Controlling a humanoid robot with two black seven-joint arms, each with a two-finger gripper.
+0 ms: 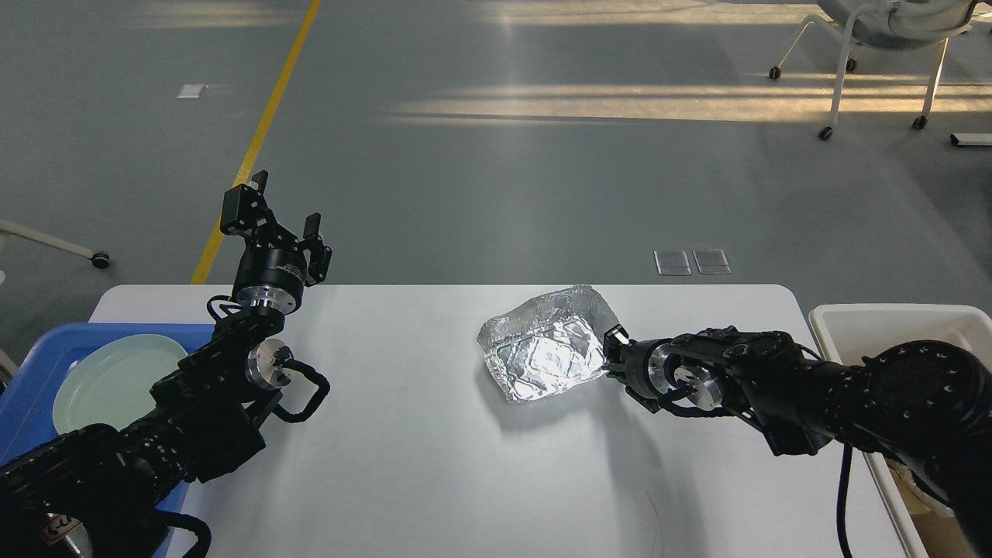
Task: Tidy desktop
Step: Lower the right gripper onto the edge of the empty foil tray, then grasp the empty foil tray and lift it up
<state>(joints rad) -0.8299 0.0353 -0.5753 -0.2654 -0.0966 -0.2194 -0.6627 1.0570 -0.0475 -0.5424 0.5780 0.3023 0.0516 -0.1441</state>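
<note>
A blue tray (46,349) at the left edge holds a pale green plate (116,380) — an off-white bin (891,318) at the right; a yellow line (260,132) crosses the grey floor (496,170).

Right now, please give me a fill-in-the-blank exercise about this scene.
1. The right gripper grips the edge of a crumpled ____ container.
2. The pale plate lies in a ____ tray.
3. The left gripper, raised over the table, holds ____.

Missing words: foil; blue; nothing
</note>
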